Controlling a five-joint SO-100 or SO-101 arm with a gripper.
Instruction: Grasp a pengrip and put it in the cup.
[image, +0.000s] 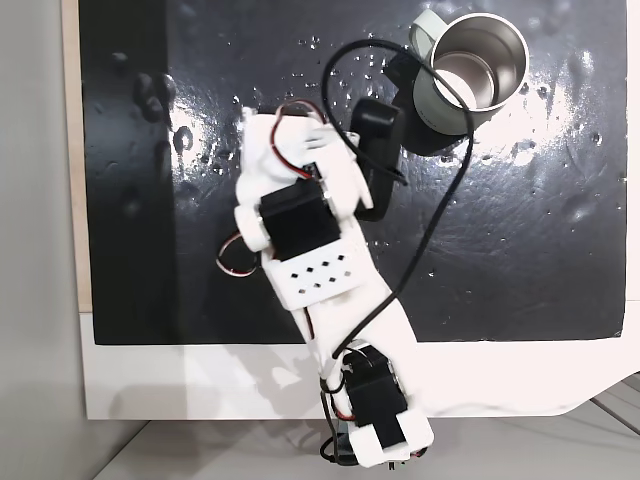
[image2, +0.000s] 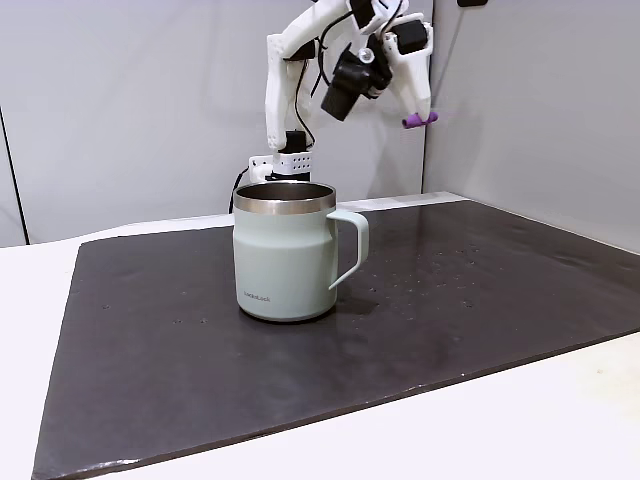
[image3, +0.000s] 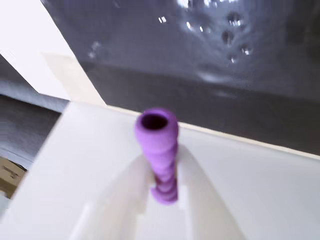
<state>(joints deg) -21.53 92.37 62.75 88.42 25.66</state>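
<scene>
While the gripper (image2: 420, 118) pinches the pengrip (image2: 420, 120), the cup (image2: 285, 265) sits empty.

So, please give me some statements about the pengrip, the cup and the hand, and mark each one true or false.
1. The hand holds the purple pengrip between its fingers. True.
2. The pengrip already lies inside the cup. False: in a fixed view it is raised in the air, well above the rim.
3. The cup stands upright on the dark mat. True.
4. The cup lies tipped on its side. False: its opening faces up.
5. The cup is red. False: pale green, steel inside.
</scene>
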